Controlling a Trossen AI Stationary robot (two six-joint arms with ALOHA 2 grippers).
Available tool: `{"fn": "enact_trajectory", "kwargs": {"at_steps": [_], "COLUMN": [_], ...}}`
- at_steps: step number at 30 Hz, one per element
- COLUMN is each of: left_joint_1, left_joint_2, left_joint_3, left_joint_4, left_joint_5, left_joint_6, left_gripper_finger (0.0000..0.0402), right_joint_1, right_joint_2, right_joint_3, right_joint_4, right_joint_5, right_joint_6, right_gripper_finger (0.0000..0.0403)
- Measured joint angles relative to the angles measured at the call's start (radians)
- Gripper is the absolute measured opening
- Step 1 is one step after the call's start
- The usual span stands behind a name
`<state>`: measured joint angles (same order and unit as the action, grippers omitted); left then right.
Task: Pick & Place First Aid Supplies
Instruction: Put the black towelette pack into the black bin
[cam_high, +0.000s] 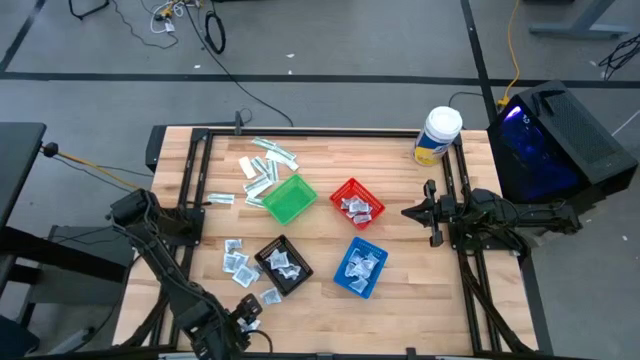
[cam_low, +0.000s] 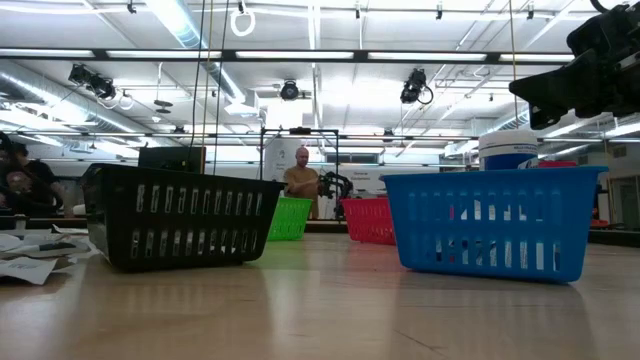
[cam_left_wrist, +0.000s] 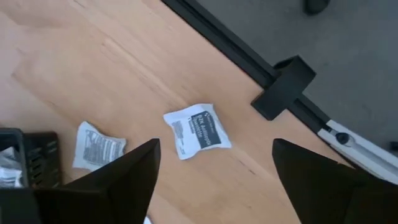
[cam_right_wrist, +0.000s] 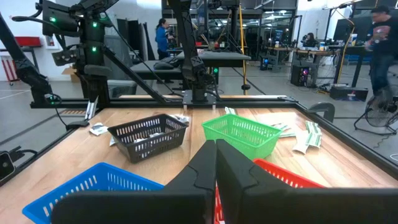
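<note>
While your left gripper hangs spread wide over the small white-and-blue square sachet lying flat on the wooden table beside the black plastic basket, your right gripper sits clenched, empty, right of the red basket.

The bench is showing pale wood planks with a black frame. Four baskets are sitting on it: green, red, blue and black. The packet is looking white with a dark blue printed panel. The tub is wearing a white lid over a yellow label. The strips are showing white and pale green.
</note>
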<state>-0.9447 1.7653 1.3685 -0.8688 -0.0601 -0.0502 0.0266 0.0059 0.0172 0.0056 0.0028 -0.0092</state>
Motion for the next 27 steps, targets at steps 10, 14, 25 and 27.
{"fn": "enact_trajectory", "kwargs": {"at_steps": [10, 14, 25, 27], "left_joint_1": [0.006, 0.006, 0.047, 0.052], "left_joint_2": [0.018, 0.057, 0.127, 0.123], "left_joint_3": [-0.001, -0.002, -0.006, -0.031], "left_joint_4": [0.059, 0.086, 0.101, 0.134], "left_joint_5": [-0.037, -0.033, -0.025, -0.023], "left_joint_6": [-0.001, -0.004, -0.044, -0.044], "left_gripper_finger": [0.0382, 0.0382, 0.0382, 0.0381], "right_joint_1": [0.000, 0.000, 0.000, 0.000], "right_joint_2": [0.000, 0.000, 0.000, 0.000], "right_joint_3": [0.000, 0.000, 0.000, 0.000], "right_joint_4": [0.000, 0.000, 0.000, 0.000], "right_joint_5": [0.000, 0.000, 0.000, 0.000], "right_joint_6": [0.000, 0.000, 0.000, 0.000], "right_gripper_finger": [0.0013, 0.0013, 0.0013, 0.0013]}}
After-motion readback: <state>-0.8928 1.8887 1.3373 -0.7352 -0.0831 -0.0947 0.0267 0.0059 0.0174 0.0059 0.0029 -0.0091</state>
